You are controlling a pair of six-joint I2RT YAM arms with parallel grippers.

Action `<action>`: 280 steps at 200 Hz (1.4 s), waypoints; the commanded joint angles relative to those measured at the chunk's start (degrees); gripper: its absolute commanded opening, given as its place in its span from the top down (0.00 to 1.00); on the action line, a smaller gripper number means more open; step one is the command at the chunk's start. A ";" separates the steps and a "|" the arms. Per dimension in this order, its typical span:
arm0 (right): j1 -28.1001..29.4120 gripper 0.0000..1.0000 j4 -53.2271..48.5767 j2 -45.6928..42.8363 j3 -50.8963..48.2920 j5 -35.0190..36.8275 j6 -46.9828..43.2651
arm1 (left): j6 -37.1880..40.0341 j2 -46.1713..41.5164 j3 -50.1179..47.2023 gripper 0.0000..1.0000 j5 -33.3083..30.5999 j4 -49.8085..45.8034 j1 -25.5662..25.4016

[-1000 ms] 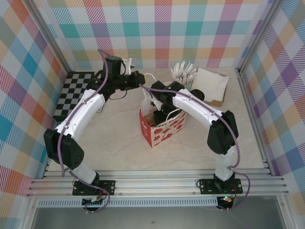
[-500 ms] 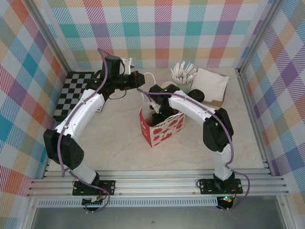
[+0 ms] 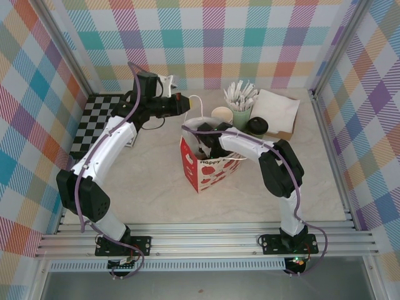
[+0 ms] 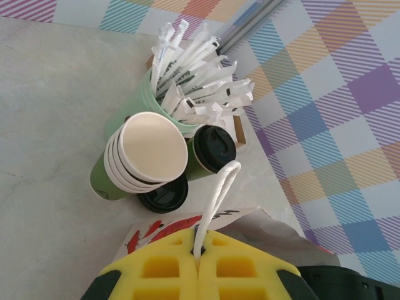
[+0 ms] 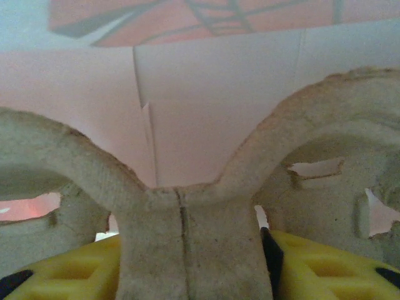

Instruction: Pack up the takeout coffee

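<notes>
Pulp carrier [image 5: 194,206] sits between the fingers of the right gripper [image 5: 197,272] inside the bag [image 3: 209,172], grip uncertain, the left gripper [image 4: 199,265] pinching the cord handle [image 4: 215,200]; the takeout coffee [image 3: 257,126] stands far right on the table [image 3: 156,181], likely next to fetch.

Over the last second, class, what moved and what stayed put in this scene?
The right tool moved down, inside the mouth of the bag. The left tool stayed shut on the bag's white handle; the takeout coffee did not move.
</notes>
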 commanded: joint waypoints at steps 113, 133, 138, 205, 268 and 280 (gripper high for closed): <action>0.37 0.57 8.15 -12.08 -5.90 -5.27 -2.06 | 5.56 -2.01 0.33 1.00 4.55 -0.31 0.67; 0.37 0.69 8.67 -10.98 -8.07 -5.58 -2.67 | 5.82 -2.03 0.42 1.00 4.19 -0.53 0.67; 0.37 0.71 9.18 -10.69 -8.85 -5.57 -2.67 | 5.90 -1.99 0.42 1.00 4.07 -0.57 0.67; 0.37 0.79 14.34 -5.46 -12.25 1.24 -2.22 | 5.58 -1.87 0.33 1.00 5.21 -0.27 0.67; 0.54 0.73 12.49 -9.90 -9.14 0.06 -3.20 | 5.56 -1.12 0.55 1.00 6.35 -0.55 0.59; 0.63 0.73 11.30 -10.86 -8.64 -5.46 -4.17 | 5.62 -1.02 0.77 1.00 6.35 -0.64 0.63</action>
